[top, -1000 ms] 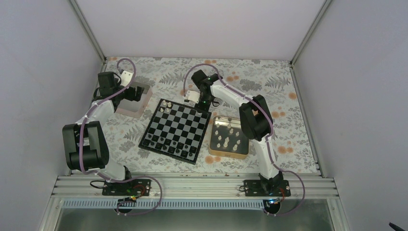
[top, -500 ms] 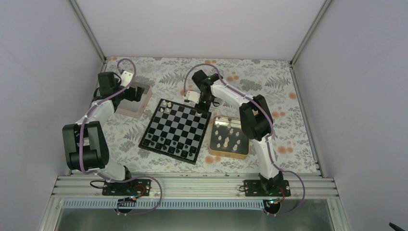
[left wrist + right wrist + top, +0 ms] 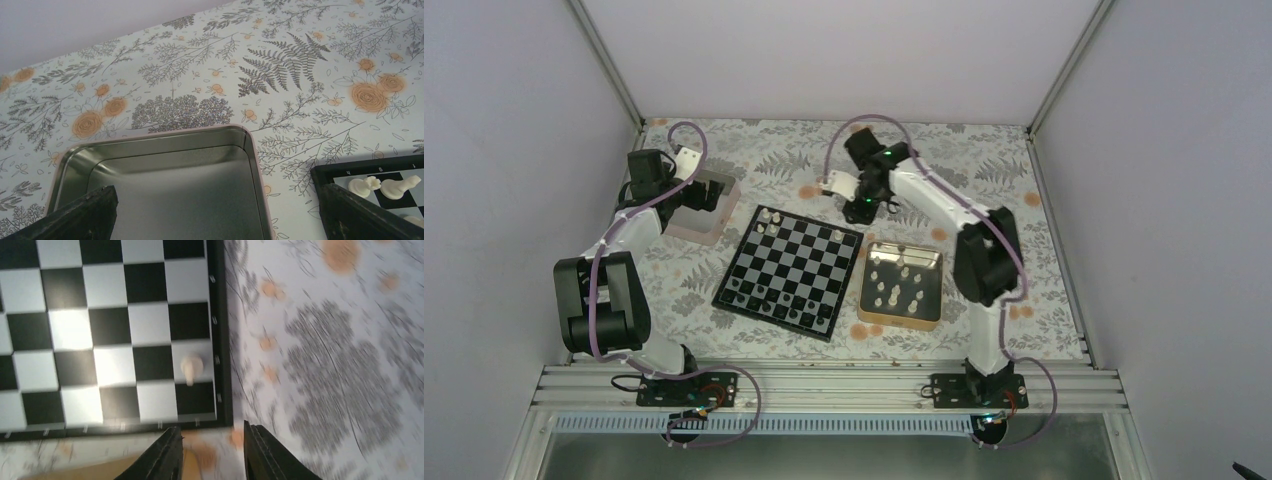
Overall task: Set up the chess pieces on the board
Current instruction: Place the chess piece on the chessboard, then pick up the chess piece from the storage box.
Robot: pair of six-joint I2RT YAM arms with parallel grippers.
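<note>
Desk: floral-print desk (image 3: pixel 784 150), plain white walls around it.
Board: the board (image 3: pixel 794 270) lay flat mid-desk, between a pinkish tin (image 3: pixel 252 150) and a gold tin (image 3: pixel 900 322).
Chess pieces: most cream chess pieces (image 3: pixel 894 296) stood in the gold tin. A few stood at the board's far-left corner, and one piece (image 3: pixel 191 367) was on a pale edge square near the far-right corner.
Left tool: the left tool (image 3: pixel 220 210) was spread wide over the pinkish tin, holding nothing.
Right tool: the right tool (image 3: pixel 212 452) hung past the board's far edge, fingers slightly apart, nothing between them.
</note>
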